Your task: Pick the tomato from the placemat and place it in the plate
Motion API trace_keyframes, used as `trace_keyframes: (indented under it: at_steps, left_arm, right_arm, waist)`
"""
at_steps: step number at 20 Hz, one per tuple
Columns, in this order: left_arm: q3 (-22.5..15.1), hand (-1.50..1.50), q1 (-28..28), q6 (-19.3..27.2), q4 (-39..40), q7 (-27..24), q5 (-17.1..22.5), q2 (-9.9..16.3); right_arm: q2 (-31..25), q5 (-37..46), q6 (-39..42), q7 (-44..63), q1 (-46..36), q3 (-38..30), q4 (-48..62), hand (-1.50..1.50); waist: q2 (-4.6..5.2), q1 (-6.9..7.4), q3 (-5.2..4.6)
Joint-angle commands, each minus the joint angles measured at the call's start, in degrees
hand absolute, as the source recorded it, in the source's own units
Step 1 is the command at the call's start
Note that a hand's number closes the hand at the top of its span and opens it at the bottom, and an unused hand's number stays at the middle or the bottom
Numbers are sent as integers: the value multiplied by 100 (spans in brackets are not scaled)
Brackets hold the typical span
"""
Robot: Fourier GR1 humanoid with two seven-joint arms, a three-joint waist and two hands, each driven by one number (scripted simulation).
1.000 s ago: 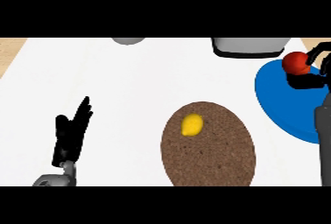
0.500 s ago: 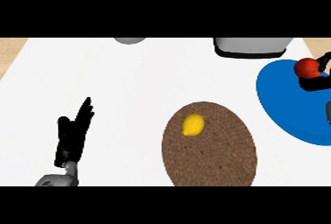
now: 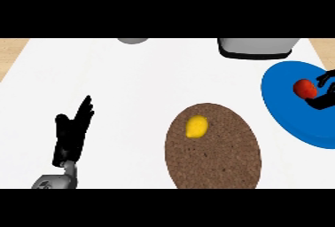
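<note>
Your right hand (image 3: pixel 322 92) enters at the view's right edge, mostly cut off there; only dark fingers show, opened just right of the red tomato (image 3: pixel 304 88), the upper ones clear of it. The tomato sits over the blue plate (image 3: pixel 288 113), in its upper right part; you cannot tell whether it touches the plate's surface or is just above it. The plate itself runs off the right edge.

Your left hand (image 3: pixel 71 133) rests at the lower left, fingers straight and together, pointing up the white counter (image 3: pixel 131 88), its grey forearm clipped by the lower edge.

The brown placemat (image 3: pixel 216 155) lies between the two hands with a yellow object (image 3: pixel 196 126) in its upper left part. A grey vessel (image 3: pixel 255 46) and a second grey item (image 3: pixel 133 40) are cut off along the top.
</note>
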Motion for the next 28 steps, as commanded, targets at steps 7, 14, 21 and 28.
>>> trace_keyframes:
  at_steps: [7, 14, 21, 28]
  left_arm:
    - [-65, 0, 261, 91, -286, -44, -146, -48]
    - [-7, 0, 252, -41, -123, -40, -44, -7]
    - [81, 0, 236, -102, -42, -202, -31, 10]
    - [74, 0, 59, -56, 105, -113, -124, -115]
  right_arm:
    - [-91, -854, 192, -2015, 47, -416, 446, -150]
    - [-176, -2536, 434, -2684, -143, -1956, 638, -150]
    - [-675, -3219, 1567, -3201, 243, -2156, 1024, -150]
    - [-640, -3341, 1515, -3958, 403, -1727, 1376, -150]
  waist:
    - [-49, -109, -1]
    - [-24, -107, 7]
    - [-16, -66, 1]
    - [-10, -33, 1]
